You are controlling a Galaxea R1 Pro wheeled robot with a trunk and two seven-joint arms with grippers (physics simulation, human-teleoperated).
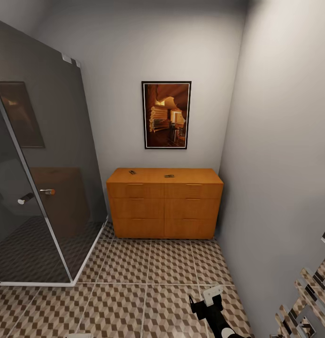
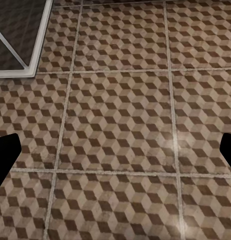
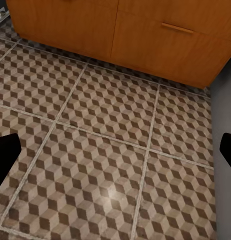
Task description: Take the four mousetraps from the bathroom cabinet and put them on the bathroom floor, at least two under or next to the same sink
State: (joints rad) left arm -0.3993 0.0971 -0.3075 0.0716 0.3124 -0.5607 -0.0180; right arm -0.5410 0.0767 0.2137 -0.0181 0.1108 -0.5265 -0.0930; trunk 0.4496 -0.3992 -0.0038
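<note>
The orange-brown cabinet [image 1: 165, 203] stands against the far wall, and its lower drawers [image 3: 145, 35] also show in the right wrist view. Two small mousetraps lie on its top, one at the left [image 1: 132, 172] and one nearer the middle [image 1: 169, 176]; other traps are out of view. The cube-patterned bathroom floor [image 1: 134, 281] stretches between me and the cabinet. My right arm [image 1: 213, 310] hangs low over the tiles in front of the cabinet. The right gripper [image 3: 115, 150] is open with nothing in it, and so is the left gripper [image 2: 115, 152] over bare tiles [image 2: 120, 110].
A dark glass shower enclosure [image 1: 40, 188] with a white base frame [image 2: 38, 47] takes up the left side. A framed picture [image 1: 166, 115] hangs above the cabinet. The grey wall [image 1: 284, 164] closes in the right, with a chrome towel rack [image 1: 308, 300] low beside my right arm.
</note>
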